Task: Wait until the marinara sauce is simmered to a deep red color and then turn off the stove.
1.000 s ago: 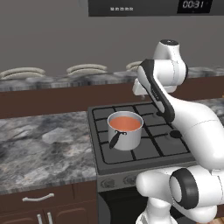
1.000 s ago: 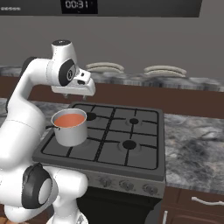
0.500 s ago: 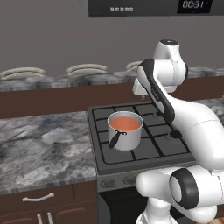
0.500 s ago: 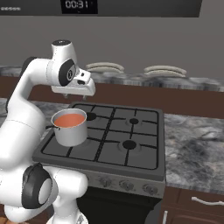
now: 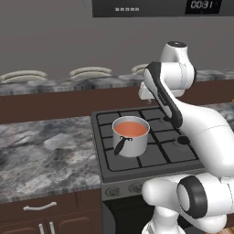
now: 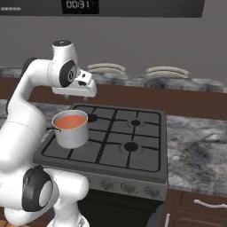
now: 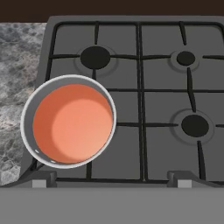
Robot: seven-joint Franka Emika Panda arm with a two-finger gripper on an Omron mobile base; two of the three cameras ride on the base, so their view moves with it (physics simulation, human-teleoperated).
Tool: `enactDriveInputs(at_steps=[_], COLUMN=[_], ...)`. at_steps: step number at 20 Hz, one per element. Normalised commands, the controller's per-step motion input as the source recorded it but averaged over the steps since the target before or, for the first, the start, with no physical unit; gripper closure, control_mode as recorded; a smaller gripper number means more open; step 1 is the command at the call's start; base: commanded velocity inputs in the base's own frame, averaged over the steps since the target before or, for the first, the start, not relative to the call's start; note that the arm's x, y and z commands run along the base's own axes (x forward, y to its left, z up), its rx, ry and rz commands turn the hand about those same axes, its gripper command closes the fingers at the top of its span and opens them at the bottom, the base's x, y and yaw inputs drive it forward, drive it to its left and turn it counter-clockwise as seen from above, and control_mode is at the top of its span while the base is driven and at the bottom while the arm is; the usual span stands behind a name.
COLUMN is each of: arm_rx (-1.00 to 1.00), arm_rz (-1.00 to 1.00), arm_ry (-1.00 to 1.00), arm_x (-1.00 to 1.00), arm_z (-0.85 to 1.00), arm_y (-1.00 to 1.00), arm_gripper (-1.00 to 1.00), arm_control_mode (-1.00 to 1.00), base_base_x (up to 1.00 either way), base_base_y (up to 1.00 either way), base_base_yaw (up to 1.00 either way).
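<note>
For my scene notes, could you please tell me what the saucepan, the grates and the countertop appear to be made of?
Saucepan: seemingly brushed steel, with a pale grey satin wall, a bright rim and a dark handle that may be plastic.
Grates: probably cast iron or enamelled metal, as matte black bars over the dark grey stove.
Countertop: looks like polished stone, mottled and veined in grey; being rendered, it could equally be laminate.

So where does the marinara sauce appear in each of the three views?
Left base view: marinara sauce just right of centre.
Right base view: left of centre, below the hand.
Hand view: left of centre.
Shared landmark: the saucepan stands on the stove, at its front left burner.
</note>
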Motion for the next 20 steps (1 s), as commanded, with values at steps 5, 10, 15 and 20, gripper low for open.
enactDriveInputs(at_steps=[5, 10, 15, 20], arm_rx=[0.0, 0.0, 0.0, 0.0], arm_rz=[0.0, 0.0, 0.0, 0.0], arm_ry=[0.0, 0.0, 0.0, 0.0], arm_x=[0.0, 0.0, 0.0, 0.0], arm_z=[0.0, 0.0, 0.0, 0.0], arm_y=[0.0, 0.0, 0.0, 0.0], arm_gripper=[-1.0, -1.0, -1.0, -1.0], arm_control_mode=[-1.0, -1.0, -1.0, -1.0], base_base_x=[0.0, 0.0, 0.0, 0.0], base_base_y=[0.0, 0.0, 0.0, 0.0], base_base_yaw=[0.0, 0.0, 0.0, 0.0])
